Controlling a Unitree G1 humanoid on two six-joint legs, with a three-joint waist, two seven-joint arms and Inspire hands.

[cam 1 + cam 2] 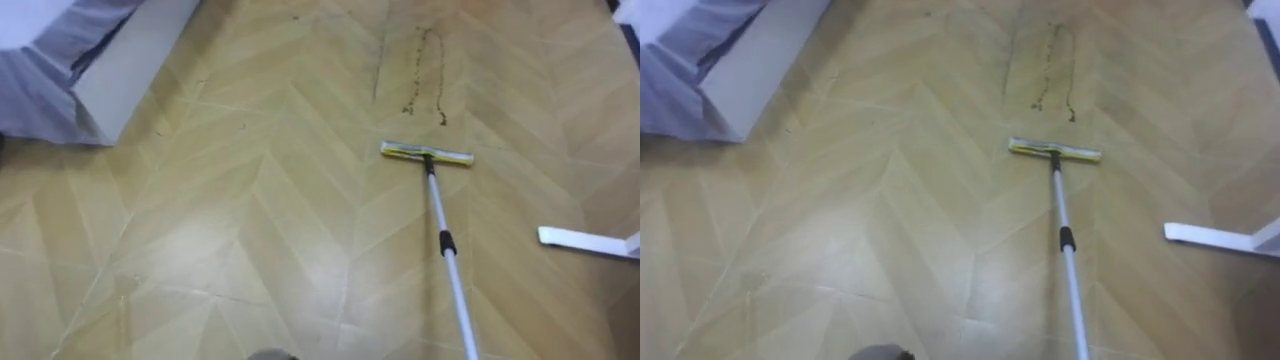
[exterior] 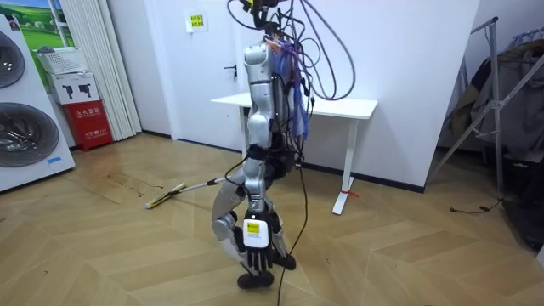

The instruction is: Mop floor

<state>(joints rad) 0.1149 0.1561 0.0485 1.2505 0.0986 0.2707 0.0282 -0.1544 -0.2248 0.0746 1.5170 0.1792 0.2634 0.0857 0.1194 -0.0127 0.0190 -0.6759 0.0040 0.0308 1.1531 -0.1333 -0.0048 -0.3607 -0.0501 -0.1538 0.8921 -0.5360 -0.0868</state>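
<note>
A mop lies on the wooden floor, its yellow-edged flat head point(image 1: 427, 153) just short of a dark dirt trail point(image 1: 425, 75). Its silver pole point(image 1: 448, 255) runs from the head toward me and leaves the eye views at the bottom right. In the room view the mop head point(image 2: 164, 199) rests on the floor at the room view's left. The pole point(image 2: 208, 182) rises to my waist, where my body hides the grip. I stand with bent knees facing the mop. My left hand point(image 2: 259, 252) hangs low beside my leg, its fingers relaxed and holding nothing.
A white appliance point(image 1: 125, 65) stands at the upper left, close to the dirty patch. A white table point(image 2: 340, 106) is beside me; its foot point(image 1: 585, 240) lies on the floor to my right. Washing machines point(image 2: 25, 127) line the room view's left wall.
</note>
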